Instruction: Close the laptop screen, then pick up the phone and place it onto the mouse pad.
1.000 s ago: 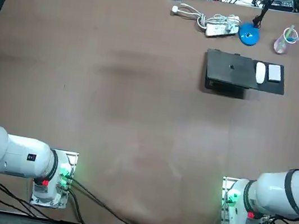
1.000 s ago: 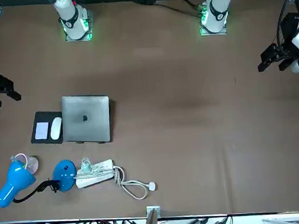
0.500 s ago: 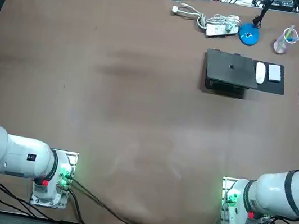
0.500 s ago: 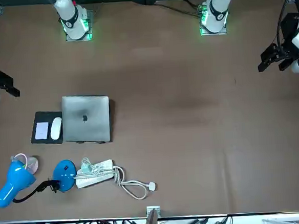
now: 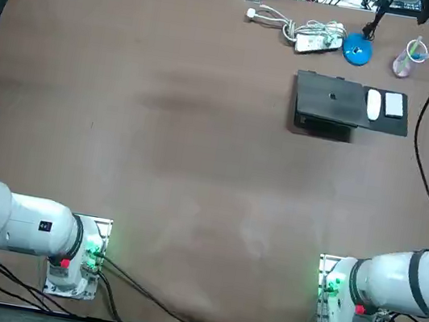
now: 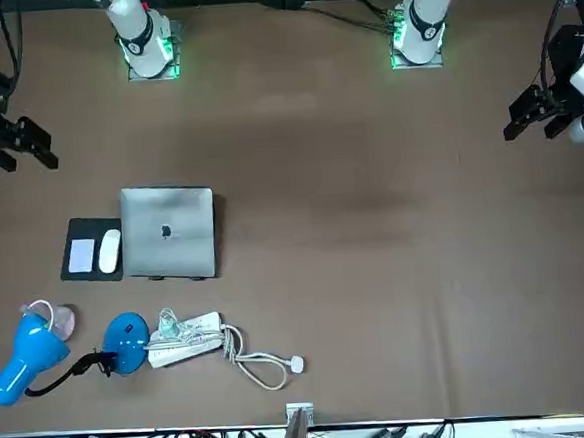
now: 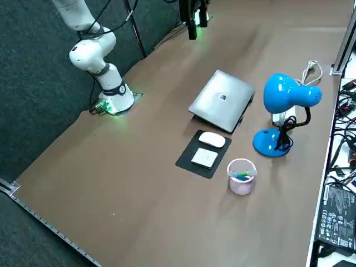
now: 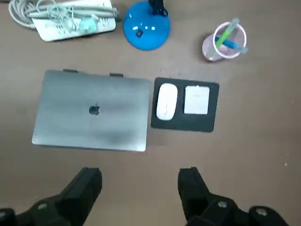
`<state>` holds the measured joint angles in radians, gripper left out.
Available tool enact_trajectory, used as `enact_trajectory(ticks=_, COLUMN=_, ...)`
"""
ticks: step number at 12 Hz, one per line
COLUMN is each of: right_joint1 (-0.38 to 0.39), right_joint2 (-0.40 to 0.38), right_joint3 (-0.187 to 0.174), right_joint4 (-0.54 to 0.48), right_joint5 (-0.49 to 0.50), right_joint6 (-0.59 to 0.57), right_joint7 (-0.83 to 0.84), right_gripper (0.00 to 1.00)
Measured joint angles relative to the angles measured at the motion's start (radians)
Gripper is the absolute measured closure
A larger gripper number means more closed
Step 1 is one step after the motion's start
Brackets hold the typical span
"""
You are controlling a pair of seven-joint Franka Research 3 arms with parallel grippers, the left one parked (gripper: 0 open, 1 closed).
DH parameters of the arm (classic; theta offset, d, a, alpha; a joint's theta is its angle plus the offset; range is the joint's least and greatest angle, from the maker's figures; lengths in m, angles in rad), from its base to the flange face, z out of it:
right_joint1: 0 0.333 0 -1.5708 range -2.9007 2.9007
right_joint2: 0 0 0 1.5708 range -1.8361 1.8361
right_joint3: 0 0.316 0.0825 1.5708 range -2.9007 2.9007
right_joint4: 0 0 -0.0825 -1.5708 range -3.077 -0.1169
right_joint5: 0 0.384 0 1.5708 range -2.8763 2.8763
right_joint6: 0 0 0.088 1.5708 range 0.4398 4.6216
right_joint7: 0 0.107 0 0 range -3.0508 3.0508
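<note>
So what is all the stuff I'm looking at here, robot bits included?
table: one, brown, under everything.
laptop: one, silver-grey, lid shut, at the right of the table.
mouse pad: one, black, right beside the laptop.
mouse: one, white, on the mouse pad, on its laptop side.
phone: one, white, on the mouse pad next to the mouse.
desk lamp: one, blue, beyond the laptop.
power strip: one, white, with coiled cable, beside the lamp's base.
cup: one, pinkish, holding pens, beyond the mouse pad.
right gripper: one, black, raised above the table on the robot's side of the laptop, fingers apart, holding nothing.
</note>
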<state>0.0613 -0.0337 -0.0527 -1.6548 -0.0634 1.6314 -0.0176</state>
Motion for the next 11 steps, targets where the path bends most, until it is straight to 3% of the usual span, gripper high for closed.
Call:
enact_trajectory(ticks=5, right_joint1=0.000, right_joint2=-0.073, right_joint3=-0.024, right_joint4=-0.065, right_joint5=-0.004, right_joint6=-0.039, right_joint7=0.002, right_gripper=0.00)
enact_trajectory(ticks=11, right_joint1=0.006, right_joint2=-0.083, right_joint3=-0.027, right_joint4=-0.073, right_joint5=0.046, right_joint6=-0.043, right_joint7=0.023, right_gripper=0.00)
